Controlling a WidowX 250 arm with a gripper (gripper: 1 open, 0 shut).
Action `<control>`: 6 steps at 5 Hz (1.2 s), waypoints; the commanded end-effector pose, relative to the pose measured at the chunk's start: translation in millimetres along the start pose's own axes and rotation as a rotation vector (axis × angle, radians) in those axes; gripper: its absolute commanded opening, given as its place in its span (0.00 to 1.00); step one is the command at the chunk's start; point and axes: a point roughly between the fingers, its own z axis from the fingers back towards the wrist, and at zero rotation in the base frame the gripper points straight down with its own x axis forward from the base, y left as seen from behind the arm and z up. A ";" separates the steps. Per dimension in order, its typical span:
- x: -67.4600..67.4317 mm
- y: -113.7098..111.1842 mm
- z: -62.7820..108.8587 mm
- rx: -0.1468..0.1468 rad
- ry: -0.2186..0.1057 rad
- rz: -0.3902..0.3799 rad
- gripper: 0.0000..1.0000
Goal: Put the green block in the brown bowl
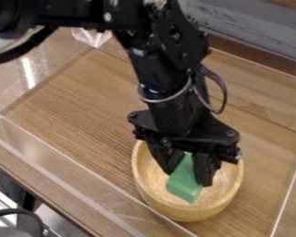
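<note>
The brown bowl [150, 191] sits on the wooden table near the front edge, round and light brown with a thick rim. My black gripper [191, 174] points steeply down right over its hollow. The green block [183, 188], a small bright green slab, hangs tilted between the fingers [211, 169], and the gripper is shut on it. The block's lower end reaches inside the bowl's rim; whether it touches the bottom is hidden. The arm covers the bowl's far rim.
The wooden tabletop [82, 102] is fenced by clear plastic walls [58, 153] along the front left and the back. The arm's black body and cables [176, 56] rise over the middle of the table.
</note>
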 end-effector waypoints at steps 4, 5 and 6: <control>7.4 1.9 1.6 -0.026 -0.010 0.003 0.00; 8.0 2.4 2.1 -0.030 -0.008 0.005 0.00; 8.5 2.9 2.3 -0.035 -0.006 0.006 0.00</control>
